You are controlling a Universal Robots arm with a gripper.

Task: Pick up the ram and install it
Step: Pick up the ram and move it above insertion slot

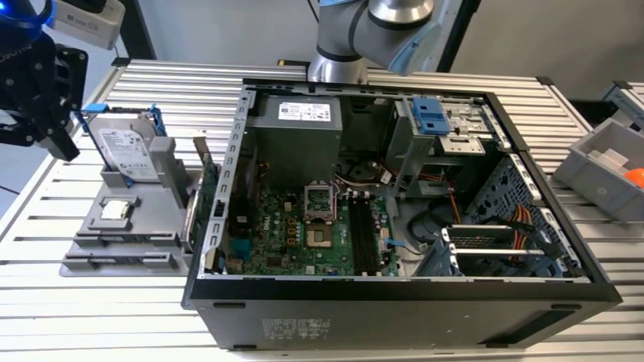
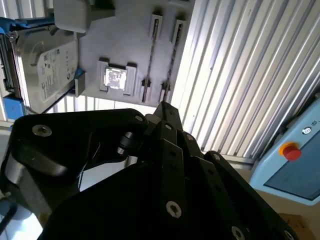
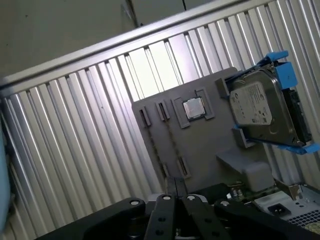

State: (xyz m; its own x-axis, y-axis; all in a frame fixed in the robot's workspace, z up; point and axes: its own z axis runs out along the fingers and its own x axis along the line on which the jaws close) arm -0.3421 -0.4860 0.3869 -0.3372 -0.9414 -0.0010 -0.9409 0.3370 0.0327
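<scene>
Exterior view: a slatted metal worktop is carrying an open computer case with its motherboard lying exposed, while the robot arm is rising at the far edge behind it. On the exterior view's left, just beside the case, a grey tray is sitting on the worktop. At the tray's far end a hard drive is standing upright in a blue frame. A green card is standing on edge between tray and case. On the exterior view's right, a grey bin is resting apart from the case. In both wrist views the black gripper is hovering above the tray, its tips pressed together and pinching nothing. A square processor chip is lying in its recess on the tray. Where the ram is sitting cannot be told: the tray's two narrow slots are showing thin dark lines, too fine to identify.
</scene>
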